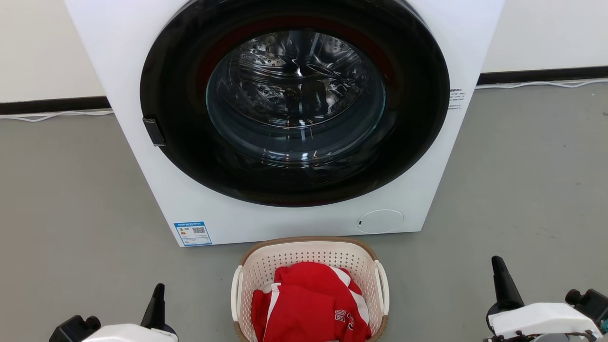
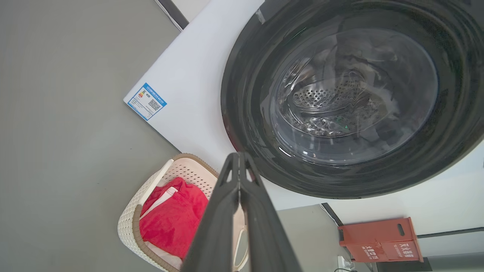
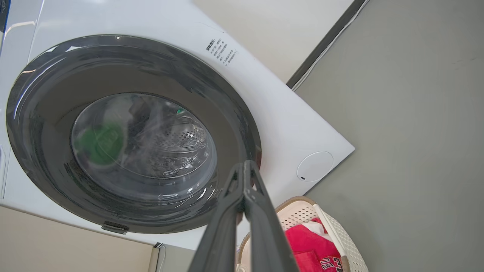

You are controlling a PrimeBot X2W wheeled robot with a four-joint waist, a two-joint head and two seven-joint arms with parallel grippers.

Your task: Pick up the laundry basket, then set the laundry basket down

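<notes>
Basket (image 1: 304, 251), cream with a tan rim, sits on the grey floor (image 1: 71, 213) at the bottom centre of your head view. It is just in front of a white washer (image 1: 294, 223), near the machine's lower edge. A red garment (image 1: 308, 304) with white trim lies bunched inside the basket. A white loop handle (image 1: 235, 289) runs along each of its two sides.

Your left tool (image 1: 158, 297) shows at the lower left of the head view, well apart from the basket. Its two dark fingers are pressed together and hold nothing. Your right tool (image 1: 499, 273) shows at the lower right, also well apart from the basket, fingers pressed together and empty. The basket lies between the two tools, and both point up the view toward the washer.

The washer's round dark door (image 1: 180, 142) is closed, and a steel drum shows behind its glass. A blue-edged label (image 1: 192, 233) sits at the lower left corner of the washer front. A round white cap (image 1: 380, 221) sits at the lower right. A pale cable (image 1: 57, 115) runs along the foot of the wall. In your left wrist view, a red box (image 2: 380, 240) stands by the wall beyond the washer.
</notes>
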